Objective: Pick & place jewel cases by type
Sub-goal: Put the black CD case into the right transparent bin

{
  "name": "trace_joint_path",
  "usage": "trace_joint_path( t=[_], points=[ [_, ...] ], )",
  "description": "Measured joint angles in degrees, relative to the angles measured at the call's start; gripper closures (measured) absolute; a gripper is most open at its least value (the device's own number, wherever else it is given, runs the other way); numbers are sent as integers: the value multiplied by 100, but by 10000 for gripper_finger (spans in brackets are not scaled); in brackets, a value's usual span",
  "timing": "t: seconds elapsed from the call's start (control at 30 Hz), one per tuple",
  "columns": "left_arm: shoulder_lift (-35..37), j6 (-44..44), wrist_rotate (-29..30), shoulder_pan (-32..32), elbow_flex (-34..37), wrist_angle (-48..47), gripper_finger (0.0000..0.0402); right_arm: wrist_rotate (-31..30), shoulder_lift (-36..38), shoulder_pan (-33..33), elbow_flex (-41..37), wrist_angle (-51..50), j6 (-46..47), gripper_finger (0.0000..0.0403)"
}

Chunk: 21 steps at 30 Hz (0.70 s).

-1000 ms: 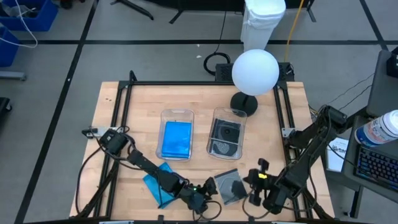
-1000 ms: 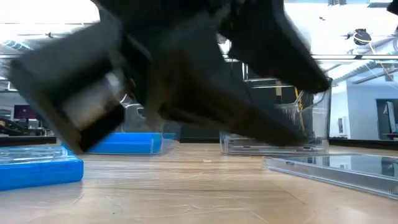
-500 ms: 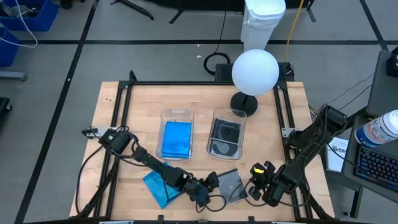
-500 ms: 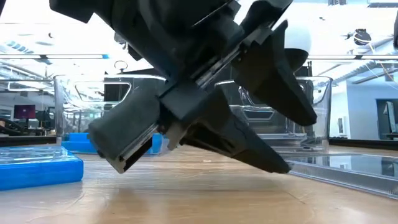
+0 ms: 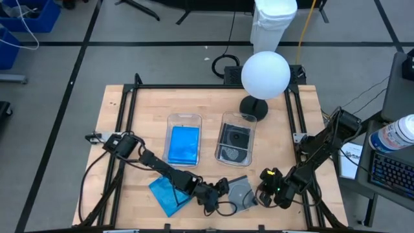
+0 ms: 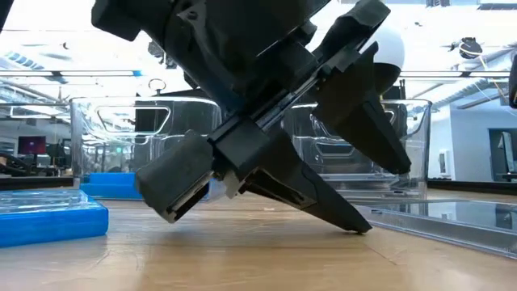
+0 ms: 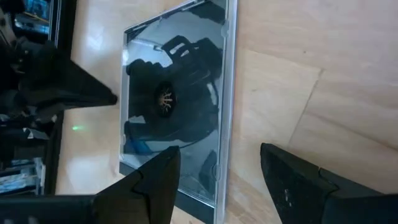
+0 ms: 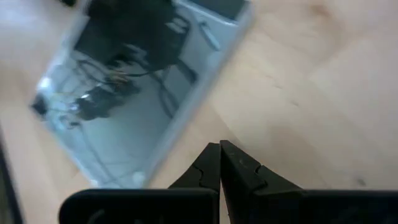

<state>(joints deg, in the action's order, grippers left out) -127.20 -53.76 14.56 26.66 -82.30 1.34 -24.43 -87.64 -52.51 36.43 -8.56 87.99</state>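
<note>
A clear jewel case (image 5: pixel 240 192) with a dark tray lies flat near the table's front edge. It fills much of the left wrist view (image 7: pixel 174 106) and the right wrist view (image 8: pixel 137 93). A blue jewel case (image 5: pixel 165 194) lies flat to its left. My left gripper (image 7: pixel 219 151) is open at the clear case's left side, low over the table (image 6: pixel 266 220), with the case's edge between its fingers. My right gripper (image 8: pixel 219 144) is shut, pointing down at the case's right edge (image 5: pixel 261 196). My right gripper has its shut fingertips (image 8: pixel 211 152) close beside the clear case's right edge (image 8: pixel 180 134), coming from the right and slanting down. I cannot tell whether they touch it. My left gripper stands over the case's edge, and no touch shows.
Two clear bins stand mid-table: the left bin (image 5: pixel 184 117) holds a blue case, the right bin (image 5: pixel 239 115) a clear case with a disc. A white globe lamp (image 5: pixel 265 74) on a black base stands behind the right bin. A black frame rail (image 5: pixel 132 107) runs around the table.
My right gripper has come down, rolling as it went, still shut. My left gripper has gone toward the back of the table, sinking a little and rolling, still open. The case lies where it was.
</note>
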Motion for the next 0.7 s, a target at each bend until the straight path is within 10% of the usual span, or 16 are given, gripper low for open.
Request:
trace_joint_path(
  t=[0.7],
  points=[
    [-411, 234, 714, -180, -105, 1065, 174, -242, -26, 413, -641, 2165, -1573, 403]
  ],
)
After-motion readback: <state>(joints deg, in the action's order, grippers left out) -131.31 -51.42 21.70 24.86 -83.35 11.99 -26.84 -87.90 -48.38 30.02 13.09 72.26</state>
